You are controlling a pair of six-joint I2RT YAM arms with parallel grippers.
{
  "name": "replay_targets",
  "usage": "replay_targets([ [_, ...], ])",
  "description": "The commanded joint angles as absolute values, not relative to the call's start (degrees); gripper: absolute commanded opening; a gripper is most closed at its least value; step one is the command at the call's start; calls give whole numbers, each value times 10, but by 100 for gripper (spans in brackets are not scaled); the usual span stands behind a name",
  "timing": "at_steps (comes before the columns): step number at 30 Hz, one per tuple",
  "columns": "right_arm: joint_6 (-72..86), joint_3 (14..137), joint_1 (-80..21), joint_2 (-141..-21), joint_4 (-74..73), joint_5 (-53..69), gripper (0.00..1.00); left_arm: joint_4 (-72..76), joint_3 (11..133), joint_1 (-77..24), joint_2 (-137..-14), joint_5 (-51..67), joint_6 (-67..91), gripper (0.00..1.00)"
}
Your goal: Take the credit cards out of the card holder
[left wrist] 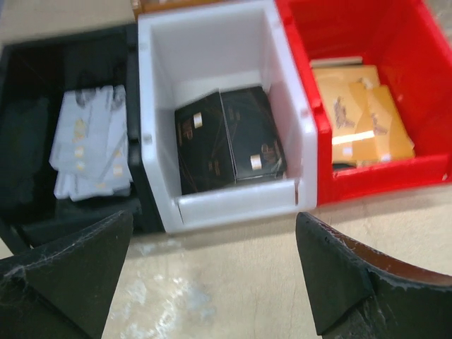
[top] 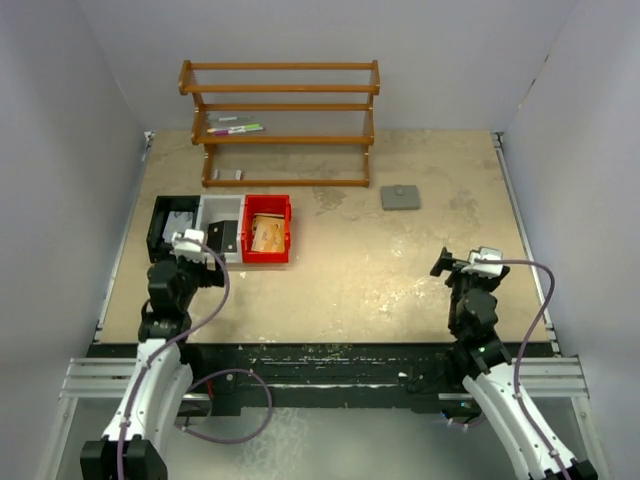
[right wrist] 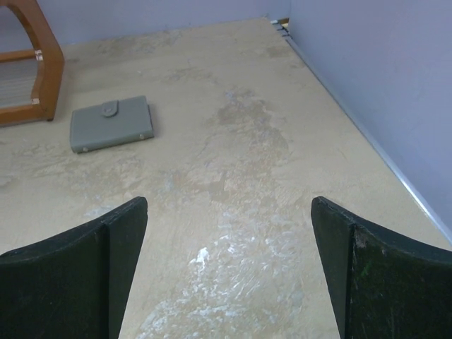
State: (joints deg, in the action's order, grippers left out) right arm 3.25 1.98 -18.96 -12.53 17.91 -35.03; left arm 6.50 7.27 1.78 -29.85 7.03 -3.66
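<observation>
The card holder [top: 400, 197] is a flat grey case lying closed on the table, right of the shelf; it also shows in the right wrist view [right wrist: 111, 125], with a small snap tab on top. No cards show outside it near it. My right gripper [top: 455, 264] is open and empty [right wrist: 229, 212], well in front of the holder. My left gripper [top: 190, 243] is open and empty [left wrist: 214, 226], just in front of the row of bins.
A black bin [left wrist: 63, 141] holds white cards, a white bin [left wrist: 212, 49] holds black cards, a red bin [left wrist: 367, 42] holds orange cards. A wooden shelf [top: 285, 120] with markers stands at the back. Grey walls close three sides.
</observation>
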Motion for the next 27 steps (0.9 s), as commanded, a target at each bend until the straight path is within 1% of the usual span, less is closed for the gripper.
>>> replay_targets([
  [1,108,143,-189,-123,88,-422,100,-38,245,16,-369,123,-101,99],
  [2,178,174,-189,-133,54,-438,100,-71,282,16,-389,131,-116,99],
  [3,209,201,-189,-145,41,-454,100,-112,320,16,-408,143,-125,99],
  [6,215,268,-189,-179,46,-431,100,-221,432,17,-464,187,-138,99],
  [10,282,303,-189,-235,41,-445,100,-297,535,18,-513,223,-117,99],
  [13,287,317,-189,-300,81,-354,100,-321,588,18,-545,226,-102,99],
  [16,287,347,-189,-371,125,-273,100,-343,622,20,-594,198,-101,99],
  [24,266,461,-189,-625,169,-248,100,-344,635,31,-680,136,-130,100],
  [27,269,493,-189,-696,185,-230,100,-319,627,37,-709,110,-153,94],
])
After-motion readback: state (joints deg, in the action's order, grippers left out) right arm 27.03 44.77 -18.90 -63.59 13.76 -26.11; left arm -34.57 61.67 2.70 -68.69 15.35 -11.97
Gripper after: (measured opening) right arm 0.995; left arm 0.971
